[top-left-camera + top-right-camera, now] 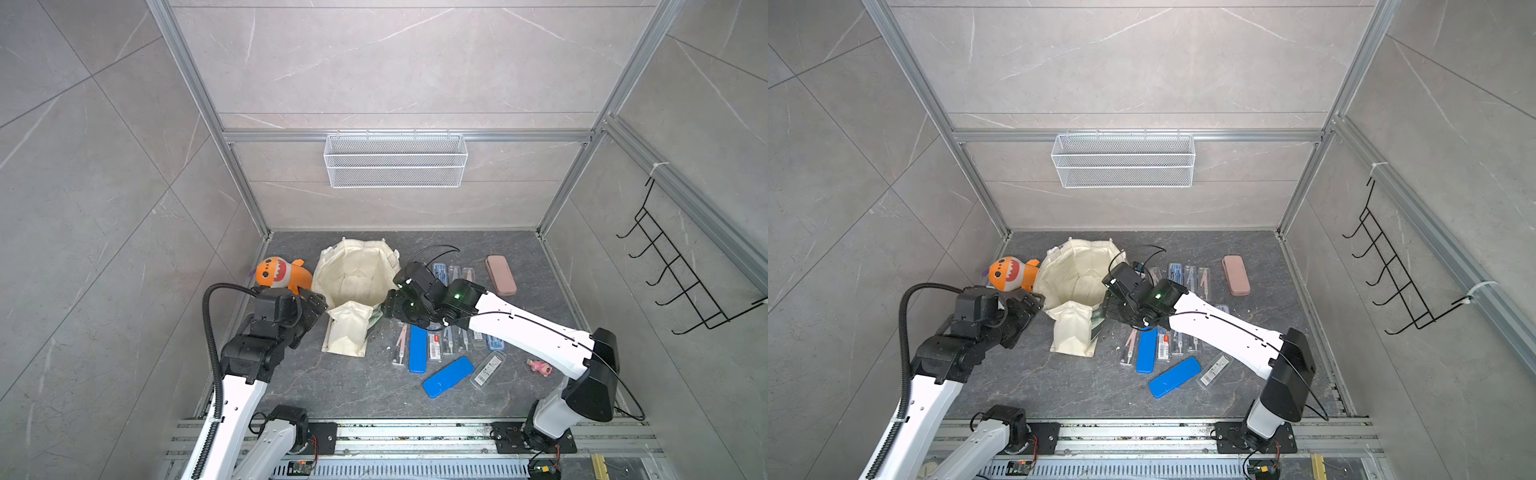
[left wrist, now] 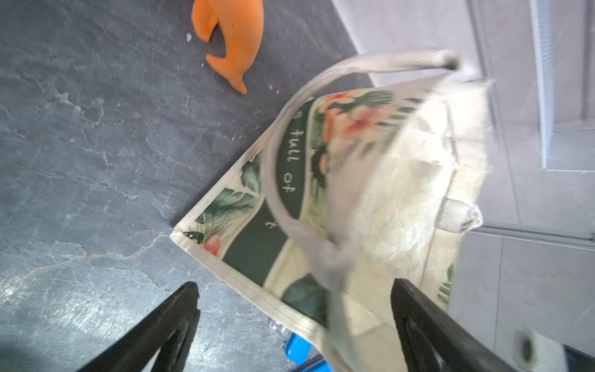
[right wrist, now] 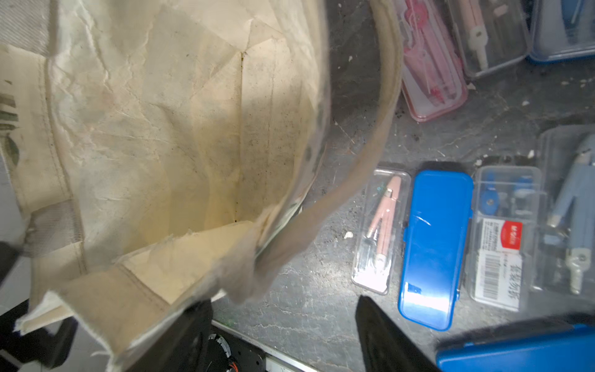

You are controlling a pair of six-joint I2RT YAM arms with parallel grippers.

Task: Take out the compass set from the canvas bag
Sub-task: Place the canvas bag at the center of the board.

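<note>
The canvas bag (image 1: 353,282) (image 1: 1073,274) lies on the dark table with its mouth open upward. Only bare cream cloth (image 3: 180,128) shows inside it. Its green floral panel (image 2: 289,167) appears in the left wrist view. My left gripper (image 1: 322,303) (image 2: 293,286) is at the bag's left side, jaws wide apart, with loose cloth and a handle (image 2: 322,257) between them. My right gripper (image 1: 386,307) (image 3: 283,301) stands open at the bag's right rim, which drapes over one finger. Several compass sets lie on the table right of the bag: a blue case (image 1: 417,349) (image 3: 434,244) and clear cases (image 3: 381,232).
An orange plush toy (image 1: 280,274) (image 2: 228,38) lies left of the bag by the wall. A pink case (image 1: 500,275) and a small pink thing (image 1: 540,368) lie at the right. A wire basket (image 1: 395,160) hangs on the back wall, and black hooks (image 1: 681,274) on the right wall.
</note>
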